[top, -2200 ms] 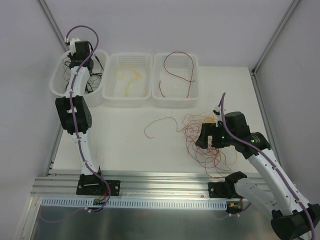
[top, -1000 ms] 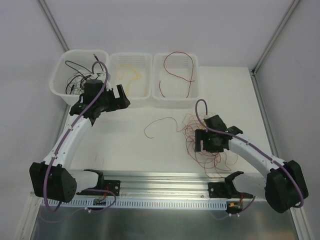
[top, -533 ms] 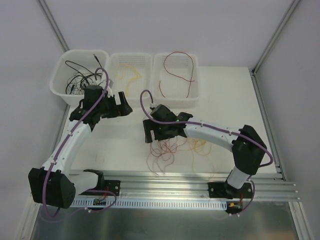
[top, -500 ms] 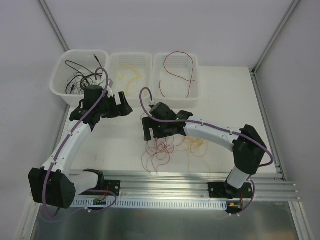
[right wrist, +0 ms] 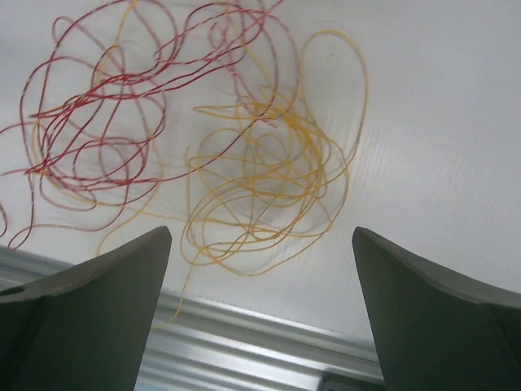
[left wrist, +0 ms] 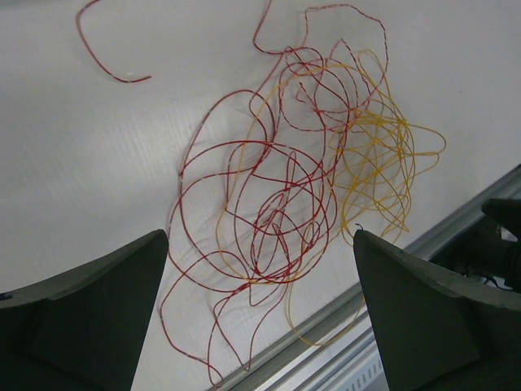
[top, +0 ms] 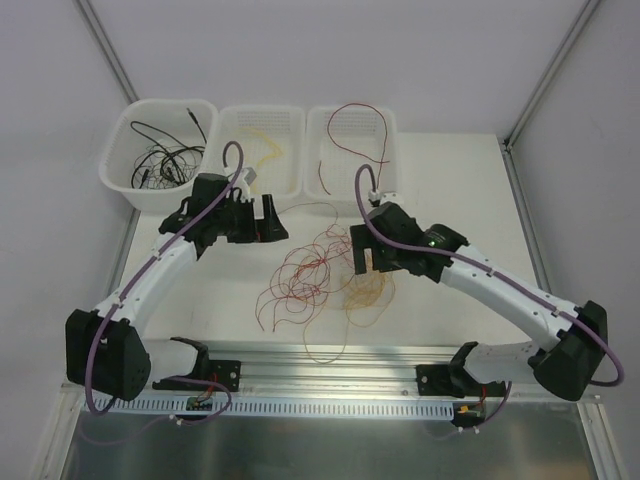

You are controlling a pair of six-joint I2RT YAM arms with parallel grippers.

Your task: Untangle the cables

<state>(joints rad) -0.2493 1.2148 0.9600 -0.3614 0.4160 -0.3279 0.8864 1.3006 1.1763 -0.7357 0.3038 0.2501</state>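
Observation:
The cables lie loose on the white table as one tangle: red loops (top: 305, 275) on the left, yellow loops (top: 368, 292) on the right, overlapping where they meet. My left gripper (top: 272, 226) hovers open at the tangle's upper left, with nothing between its fingers. In the left wrist view the left gripper (left wrist: 259, 235) looks down on the red loops (left wrist: 269, 204) and the yellow loops (left wrist: 378, 163). My right gripper (top: 362, 258) stands open just above the yellow loops, holding nothing. Under the right gripper (right wrist: 261, 231) in its wrist view lie the yellow loops (right wrist: 269, 179), with the red loops (right wrist: 106, 106) to their left.
Three white bins stand along the back: the left bin (top: 115, 165) holds black cables, the middle bin (top: 225, 178) a yellow one, the right bin (top: 392, 180) a red one. A metal rail (top: 330, 360) runs along the near edge, close to the tangle's lowest loops.
The right gripper has swung right and opened fully; the tangle it dragged now lies spread in the middle. The left gripper has shifted right toward it.

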